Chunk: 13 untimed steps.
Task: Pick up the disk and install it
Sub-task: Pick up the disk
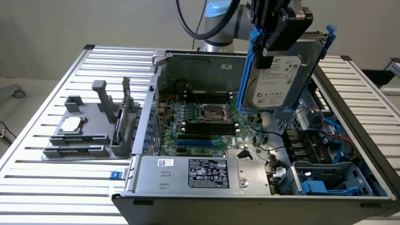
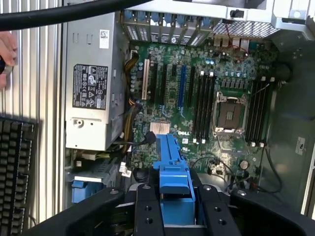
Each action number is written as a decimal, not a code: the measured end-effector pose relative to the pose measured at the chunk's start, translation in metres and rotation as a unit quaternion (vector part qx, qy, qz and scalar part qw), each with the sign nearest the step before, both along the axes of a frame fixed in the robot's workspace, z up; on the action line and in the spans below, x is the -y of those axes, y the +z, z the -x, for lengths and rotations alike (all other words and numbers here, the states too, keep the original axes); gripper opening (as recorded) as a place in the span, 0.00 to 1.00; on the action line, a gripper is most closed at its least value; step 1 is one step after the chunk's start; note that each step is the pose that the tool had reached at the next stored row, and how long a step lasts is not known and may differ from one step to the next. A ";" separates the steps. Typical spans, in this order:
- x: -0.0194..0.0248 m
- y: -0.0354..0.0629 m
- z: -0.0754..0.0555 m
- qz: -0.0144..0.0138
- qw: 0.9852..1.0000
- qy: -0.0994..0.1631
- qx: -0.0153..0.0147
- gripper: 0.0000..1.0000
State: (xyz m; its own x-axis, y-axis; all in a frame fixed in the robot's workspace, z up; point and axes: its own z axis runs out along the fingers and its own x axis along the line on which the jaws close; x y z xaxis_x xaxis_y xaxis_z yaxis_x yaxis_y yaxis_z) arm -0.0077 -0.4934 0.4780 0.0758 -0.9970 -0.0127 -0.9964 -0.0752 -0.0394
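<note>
The disk (image 1: pixel 279 84), a silver-grey drive with a white label in a bright blue carrier, hangs upright in the air above the open computer case (image 1: pixel 350 93). My gripper (image 1: pixel 276 47) is shut on its upper edge from above. In the wrist view, the blue carrier of the disk (image 2: pixel 173 172) sits clamped between the two black fingers (image 2: pixel 146 211) of the gripper (image 2: pixel 177 199), over the green motherboard (image 2: pixel 197 98).
The silver power supply box (image 1: pixel 200 173) lies at the case's near side, with a blue drive cage (image 1: pixel 331 180) at the exterior view's lower right. A grey fixture (image 1: pixel 81 133) stands outside the case. A hand (image 2: pixel 5 54) and a keyboard (image 2: pixel 15 167) appear beside the case.
</note>
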 end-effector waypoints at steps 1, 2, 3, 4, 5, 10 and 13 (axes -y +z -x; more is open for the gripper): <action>0.0018 -0.0004 -0.002 0.000 1.000 0.000 0.000 0.33; 0.0036 -0.0007 -0.005 0.000 1.000 0.000 0.001 0.33; 0.0053 -0.0011 -0.007 0.000 1.000 0.000 0.001 0.33; 0.0071 -0.0015 -0.009 -0.001 1.000 0.000 0.001 0.33; 0.0090 -0.0018 -0.012 -0.001 1.000 0.000 0.001 0.33; 0.0179 -0.0036 -0.024 -0.002 1.000 0.000 0.002 0.33; 0.0236 -0.0044 -0.028 -0.002 1.000 0.000 0.002 0.33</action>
State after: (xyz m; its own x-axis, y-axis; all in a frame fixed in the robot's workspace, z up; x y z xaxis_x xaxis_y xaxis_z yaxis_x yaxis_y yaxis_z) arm 0.0203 -0.5170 0.4736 0.0758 -0.9970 -0.0169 -0.9962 -0.0750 -0.0445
